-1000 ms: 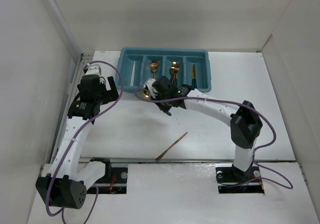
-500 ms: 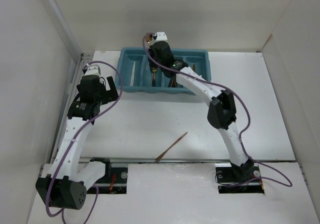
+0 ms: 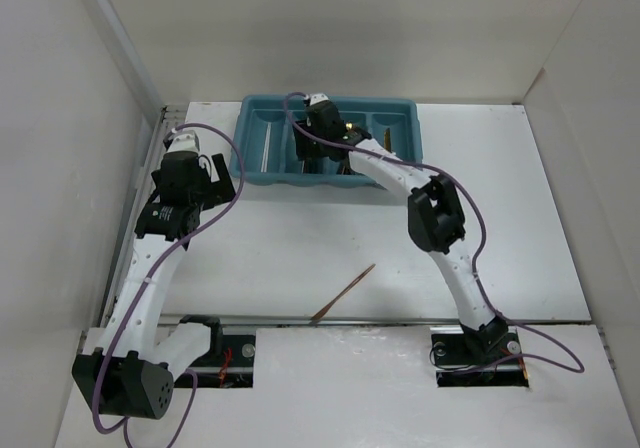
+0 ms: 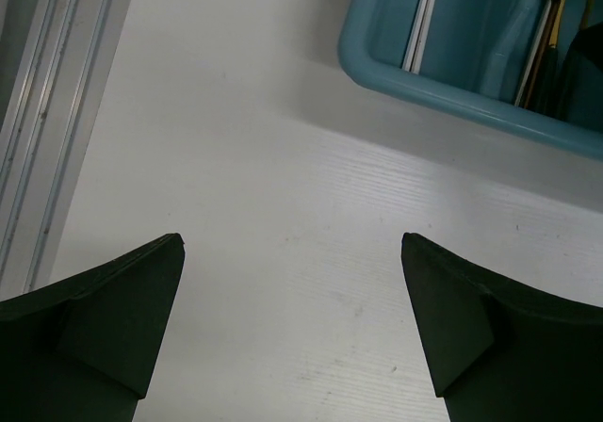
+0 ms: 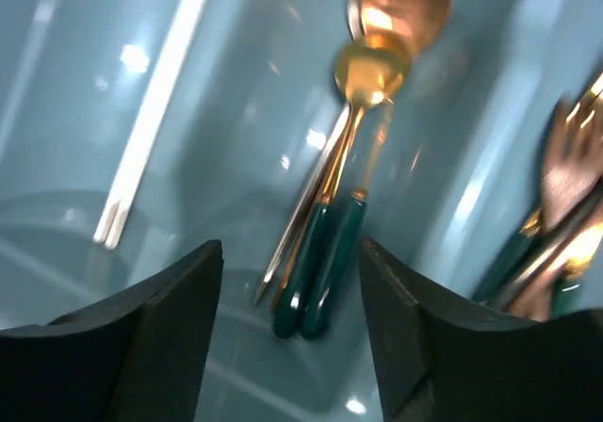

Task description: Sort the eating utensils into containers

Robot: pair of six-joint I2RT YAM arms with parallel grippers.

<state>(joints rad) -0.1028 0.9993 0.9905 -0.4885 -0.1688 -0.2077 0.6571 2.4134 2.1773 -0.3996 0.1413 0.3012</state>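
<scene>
Lifting straight up is the safe move now, since the right end effector hangs over the tray with fingers apart and empty, and the spoons lie in the slot just under it.
</scene>
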